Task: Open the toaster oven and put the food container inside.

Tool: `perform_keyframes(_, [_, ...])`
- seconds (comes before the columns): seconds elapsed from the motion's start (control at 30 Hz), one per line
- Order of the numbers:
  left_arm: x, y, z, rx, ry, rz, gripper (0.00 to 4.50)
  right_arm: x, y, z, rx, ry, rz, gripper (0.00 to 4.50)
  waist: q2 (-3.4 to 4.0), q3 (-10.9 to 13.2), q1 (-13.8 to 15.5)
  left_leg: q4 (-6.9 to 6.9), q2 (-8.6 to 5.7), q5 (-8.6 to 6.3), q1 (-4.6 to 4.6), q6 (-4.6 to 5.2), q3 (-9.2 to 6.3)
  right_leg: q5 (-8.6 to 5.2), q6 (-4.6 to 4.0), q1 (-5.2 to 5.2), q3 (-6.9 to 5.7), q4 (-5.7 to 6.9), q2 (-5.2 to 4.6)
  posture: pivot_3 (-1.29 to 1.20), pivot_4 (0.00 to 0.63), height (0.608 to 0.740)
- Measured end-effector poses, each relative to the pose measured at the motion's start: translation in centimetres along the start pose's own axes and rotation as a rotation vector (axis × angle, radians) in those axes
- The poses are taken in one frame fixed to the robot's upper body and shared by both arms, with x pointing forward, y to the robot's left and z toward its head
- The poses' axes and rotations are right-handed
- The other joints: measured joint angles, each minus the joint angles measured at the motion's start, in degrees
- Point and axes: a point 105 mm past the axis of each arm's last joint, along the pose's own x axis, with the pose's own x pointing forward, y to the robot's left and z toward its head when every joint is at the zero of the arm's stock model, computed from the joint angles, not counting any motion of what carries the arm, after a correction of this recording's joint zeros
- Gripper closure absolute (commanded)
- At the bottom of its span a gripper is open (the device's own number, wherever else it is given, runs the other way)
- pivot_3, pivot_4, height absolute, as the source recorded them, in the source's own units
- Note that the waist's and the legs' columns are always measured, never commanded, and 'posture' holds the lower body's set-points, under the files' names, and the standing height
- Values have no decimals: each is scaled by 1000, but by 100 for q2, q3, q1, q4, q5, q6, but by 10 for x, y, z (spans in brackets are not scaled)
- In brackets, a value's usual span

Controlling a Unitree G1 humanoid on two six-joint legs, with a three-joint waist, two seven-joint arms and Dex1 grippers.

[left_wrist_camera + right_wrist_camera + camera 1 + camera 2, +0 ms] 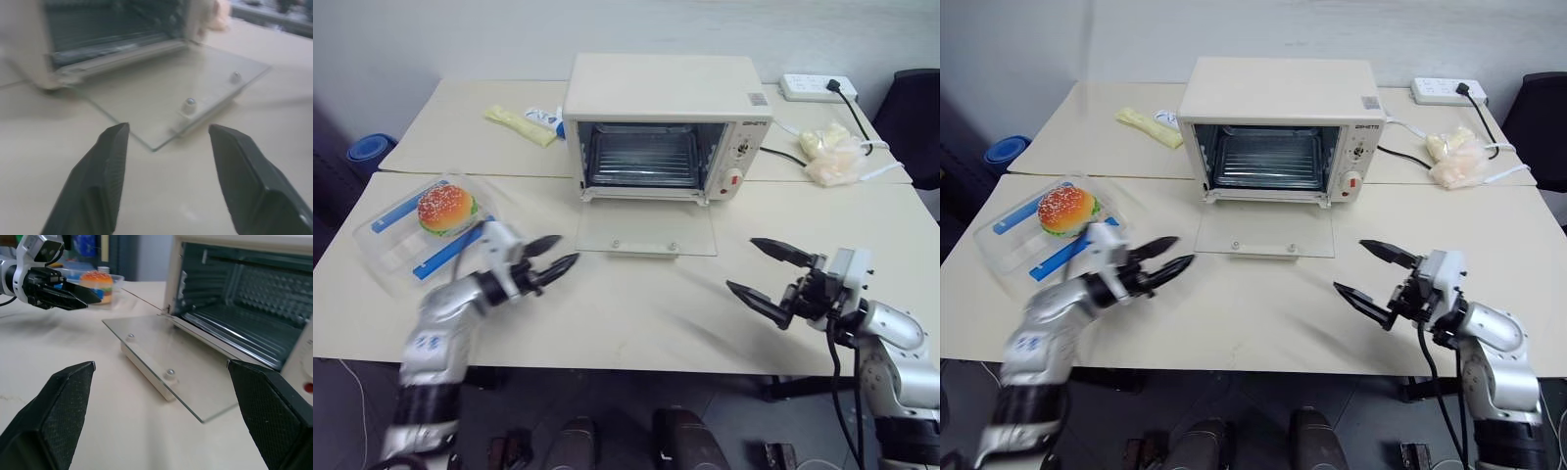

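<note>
The cream toaster oven [661, 93] stands at the back middle of the table, its glass door [646, 230] folded down flat and the wire rack inside bare. The clear food container [396, 245] with blue clips and a toy hamburger [445, 208] lies on the table at the left. My left gripper [568, 249] is open and holds nothing; it hovers just right of the container and left of the door's front corner, with the door [195, 93] ahead of its fingers. My right gripper [741, 264] is open wide and holds nothing, to the right of the door, facing the oven [244, 298].
A yellow packet [521, 124] lies beside the oven's left side. A whitish plastic bag [832, 157] and a power strip [818, 87] with a black cable sit at the back right. A black chair [915, 117] stands off the right edge. A seam [460, 176] joins two tabletops.
</note>
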Motion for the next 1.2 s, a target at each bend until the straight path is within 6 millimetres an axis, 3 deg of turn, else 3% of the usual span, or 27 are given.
perform_keyframes(0.07, [-42,24,2,-70,5,218,81,7,4,0,7,-16,47,0,1,1,4,-1,2,-2,-2,4,-8,0,0,4,-5,-7,-1,0,150,740])
perform_keyframes(0.1, [-59,30,2,-86,9,290,34,9,6,1,6,-23,65,0,1,1,3,0,2,-3,0,5,-9,0,0,7,-5,-10,-1,0,150,740])
perform_keyframes(0.17, [-113,39,3,-119,-10,482,34,20,11,3,-3,-61,114,0,0,0,-1,0,1,-8,2,11,-7,0,0,14,-6,-20,-4,0,150,740])
perform_keyframes(0.27, [-170,49,5,-160,-41,715,34,27,15,5,-14,-94,151,0,-1,1,48,1,1,-13,1,15,-8,-1,-1,17,-8,-28,-4,0,150,740])
perform_keyframes(0.37, [-204,63,10,-201,-86,873,34,34,18,8,-29,-128,169,0,-1,0,169,1,-1,-14,5,15,-16,-2,-3,23,-14,-29,-6,0,150,740])
perform_keyframes(0.43, [-214,71,8,-226,-75,928,34,36,20,8,-30,-135,182,0,-1,0,207,1,-2,-14,6,15,-16,-2,-4,25,-13,-29,-6,0,150,740])
perform_keyframes(0.6, [-204,90,17,-293,-44,921,34,35,20,7,-34,-138,180,0,-8,-4,229,-4,-2,-16,5,12,-24,-5,-9,21,-18,-24,-7,0,150,740])
perform_keyframes(0.8, [-151,120,58,-436,37,797,34,30,20,7,-56,-121,173,0,-7,-4,211,-15,-9,-12,10,6,-25,-6,-12,15,-18,-14,-9,0,150,740])
perform_keyframes(0.97, [-122,141,37,-538,280,827,34,31,20,9,-58,-111,161,0,-7,-4,86,-44,-12,4,8,-23,-19,-6,-12,-5,-15,-12,-6,0,150,740])
perform_keyframes(1.1, [-114,154,18,-573,393,881,34,34,21,13,-53,-108,147,0,-8,-5,-22,-51,-11,13,3,-39,-17,-6,-12,-12,-16,-12,-5,0,150,740])
perform_keyframes(1.2, [-107,159,14,-582,416,882,565,33,23,14,-52,-100,133,0,-10,-5,-34,-50,-11,13,-1,-38,-15,-6,-12,-14,-15,-14,-6,0,150,740])
